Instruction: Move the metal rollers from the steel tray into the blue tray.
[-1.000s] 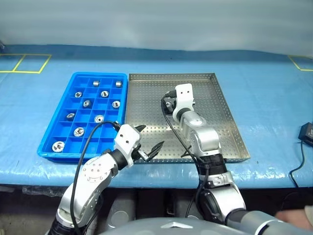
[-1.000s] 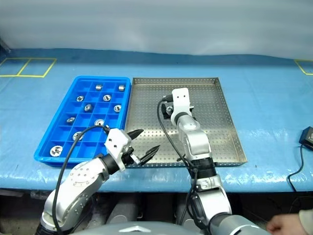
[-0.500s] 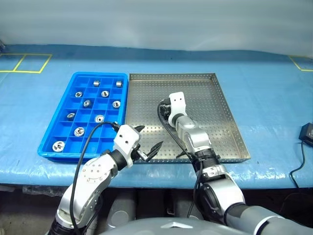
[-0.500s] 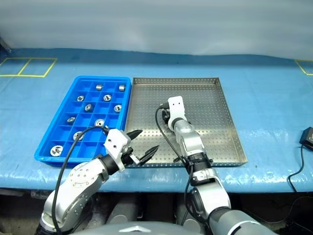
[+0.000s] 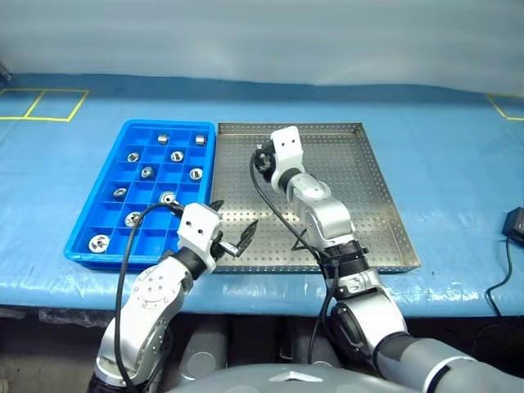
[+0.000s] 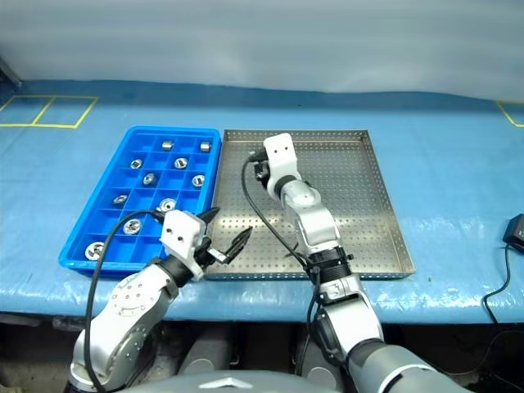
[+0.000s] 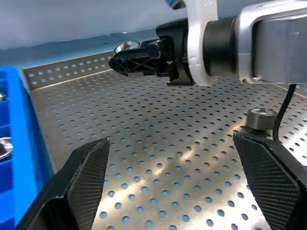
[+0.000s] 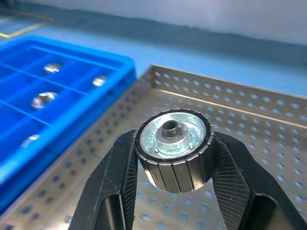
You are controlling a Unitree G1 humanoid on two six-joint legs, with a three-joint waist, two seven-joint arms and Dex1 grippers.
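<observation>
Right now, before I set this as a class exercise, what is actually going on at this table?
A two-armed robot is sorting metal rollers out of the steel tray into the blue tray. The right gripper is shut on a roller, held above the steel tray near the blue tray's side. Another roller lies on the steel tray's floor. The left gripper is open over the steel tray's near corner, holding nothing. Ten rollers sit in the blue tray's compartments.

No text, label, brand, number or sign can be read anywhere in these views.
</observation>
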